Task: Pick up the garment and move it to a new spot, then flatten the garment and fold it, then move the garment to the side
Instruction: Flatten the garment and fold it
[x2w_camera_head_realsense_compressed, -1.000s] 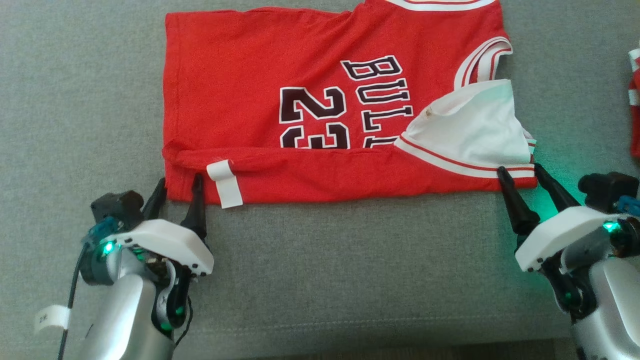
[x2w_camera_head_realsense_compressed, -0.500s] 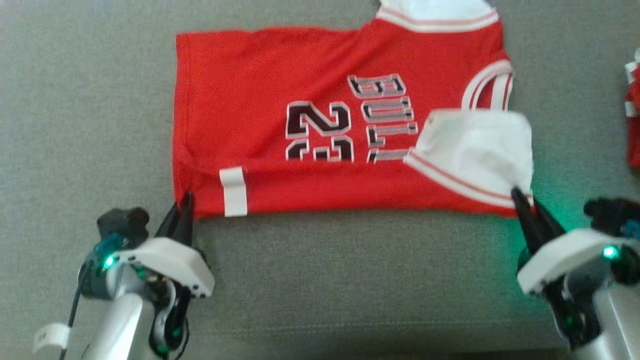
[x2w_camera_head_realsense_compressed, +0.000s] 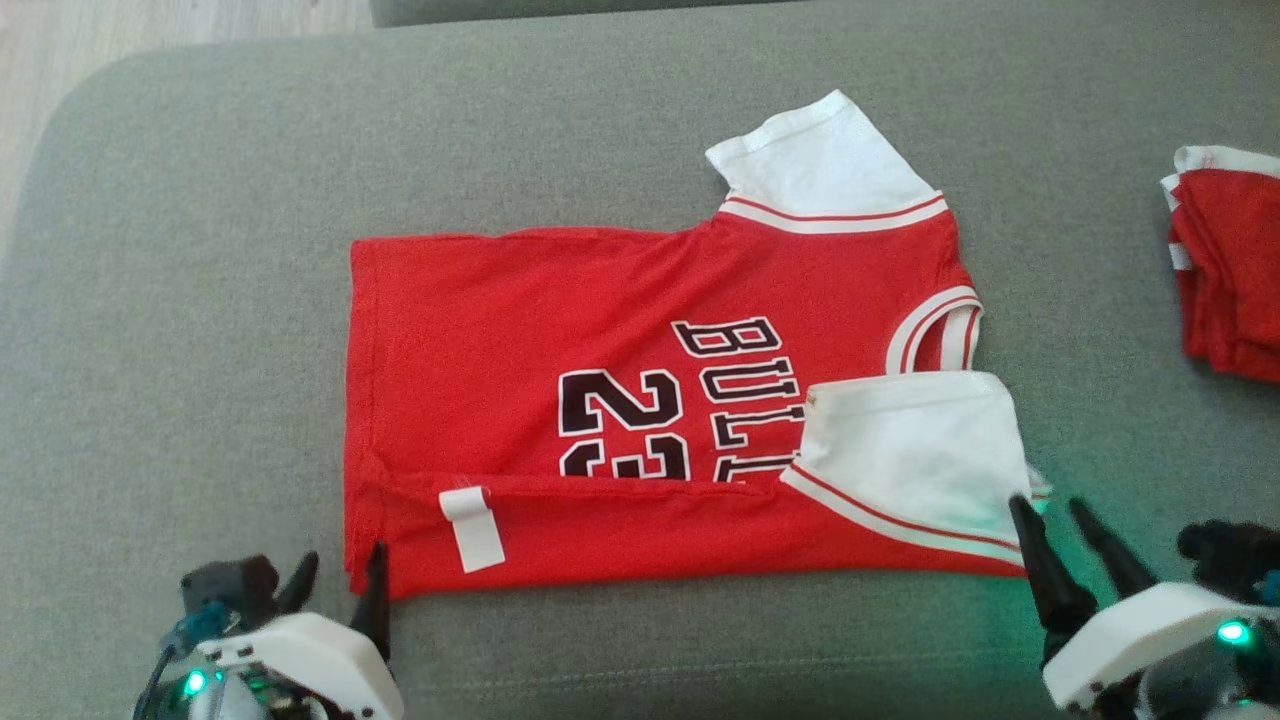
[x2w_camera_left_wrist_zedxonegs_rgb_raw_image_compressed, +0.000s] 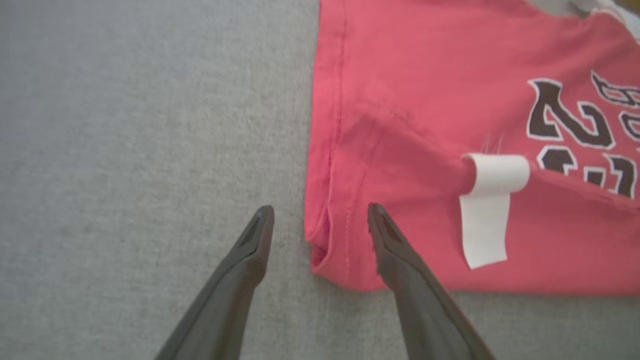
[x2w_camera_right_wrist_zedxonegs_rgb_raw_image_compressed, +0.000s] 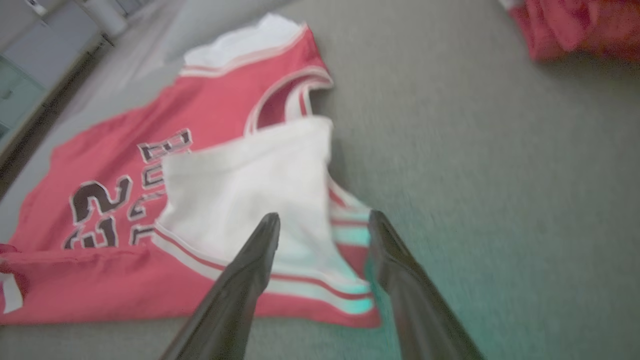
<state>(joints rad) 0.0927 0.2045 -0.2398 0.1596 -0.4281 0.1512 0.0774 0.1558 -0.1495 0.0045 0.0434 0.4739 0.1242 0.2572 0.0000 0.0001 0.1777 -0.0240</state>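
Two grippers at the bottom of the head view. Red jersey (x2w_camera_head_realsense_compressed: 520, 340) lies flat mid-frame on grey cushion (x2w_camera_head_realsense_compressed: 200, 300), bottom strip folded over, white tag (x2w_camera_head_realsense_compressed: 472, 520) on it. Left gripper (x2w_camera_head_realsense_compressed: 344, 552), lower left: fingers wide, straddling the jersey's corner, holding nothing. Right gripper (x2w_camera_head_realsense_compressed: 1045, 500), lower right: fingers apart by the white sleeve (x2w_camera_head_realsense_compressed: 910, 440), nothing gripped. Second red garment (x2w_camera_head_realsense_compressed: 1225, 270) at right edge.
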